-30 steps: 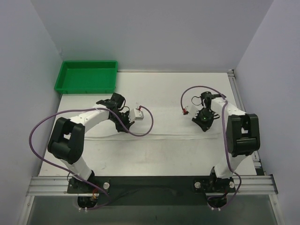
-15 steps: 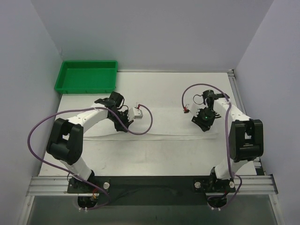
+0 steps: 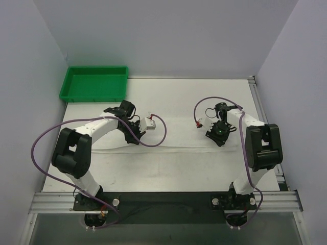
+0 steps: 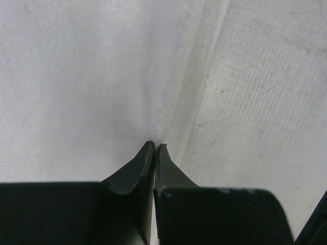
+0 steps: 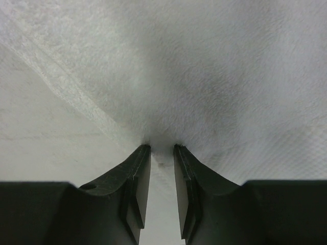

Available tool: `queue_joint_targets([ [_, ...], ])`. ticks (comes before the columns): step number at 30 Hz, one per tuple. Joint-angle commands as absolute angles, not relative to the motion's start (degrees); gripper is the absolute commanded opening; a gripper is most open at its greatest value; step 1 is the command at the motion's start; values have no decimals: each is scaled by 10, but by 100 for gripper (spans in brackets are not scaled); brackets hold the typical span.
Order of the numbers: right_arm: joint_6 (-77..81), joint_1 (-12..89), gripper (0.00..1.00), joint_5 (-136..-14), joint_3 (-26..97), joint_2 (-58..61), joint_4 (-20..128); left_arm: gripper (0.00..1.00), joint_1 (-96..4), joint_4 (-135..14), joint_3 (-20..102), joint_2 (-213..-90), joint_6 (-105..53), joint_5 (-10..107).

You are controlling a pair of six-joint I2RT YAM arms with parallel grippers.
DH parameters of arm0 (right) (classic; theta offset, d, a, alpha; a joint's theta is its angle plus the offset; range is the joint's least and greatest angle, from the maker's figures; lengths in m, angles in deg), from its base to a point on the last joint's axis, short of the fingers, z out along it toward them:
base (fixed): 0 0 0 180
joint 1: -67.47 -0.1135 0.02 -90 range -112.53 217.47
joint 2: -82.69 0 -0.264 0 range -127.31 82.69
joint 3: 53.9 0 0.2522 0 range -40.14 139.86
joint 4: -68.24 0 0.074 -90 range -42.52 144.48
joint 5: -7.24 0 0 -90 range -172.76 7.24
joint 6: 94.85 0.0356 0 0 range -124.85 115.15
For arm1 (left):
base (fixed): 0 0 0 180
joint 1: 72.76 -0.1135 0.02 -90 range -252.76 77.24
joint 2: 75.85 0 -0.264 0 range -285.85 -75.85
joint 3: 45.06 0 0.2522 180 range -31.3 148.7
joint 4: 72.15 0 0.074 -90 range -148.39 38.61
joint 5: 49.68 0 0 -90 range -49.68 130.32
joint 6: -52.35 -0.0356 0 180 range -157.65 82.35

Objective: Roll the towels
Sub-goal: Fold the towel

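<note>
The towel (image 3: 179, 133) lies flat across the middle of the surface (image 3: 168, 173), with a low fold along its 6 o'clock edge. Each arm meets that fold near one end, a sensible hold for rolling evenly. The left gripper (image 4: 155, 145), toward 9 o'clock, is closed with cloth pinched at its tips. The right gripper (image 5: 162, 148), toward 3 o'clock, stands narrowly parted at the fold; whether it bites I cannot tell. White on white hides the towel's 12 o'clock edge.

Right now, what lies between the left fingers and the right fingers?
In the top view, only the white towel, with the left arm's purple cable looping over it.
</note>
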State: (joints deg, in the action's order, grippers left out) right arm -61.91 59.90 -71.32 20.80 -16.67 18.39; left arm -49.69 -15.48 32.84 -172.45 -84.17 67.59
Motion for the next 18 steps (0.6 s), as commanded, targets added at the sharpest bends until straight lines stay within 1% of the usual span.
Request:
queue_joint_targets([
  [1,-619,597,26,-727,203,-173,172,0,-503,-146,355,-1730,-841,691],
  [4,-616,596,21,-728,203,-183,177,0,-504,-146,360,-1733,-841,691],
  [7,-614,595,9,-727,202,-188,180,0,-505,-147,362,-1737,-841,691],
  [8,-614,595,1,-727,202,-188,181,0,-507,-148,360,-1737,-841,691],
  [9,-614,596,0,-728,201,-185,180,0,-507,-148,360,-1737,-840,691],
  [18,-619,629,0,-706,214,-116,155,0,-511,-141,357,-1716,-841,694],
])
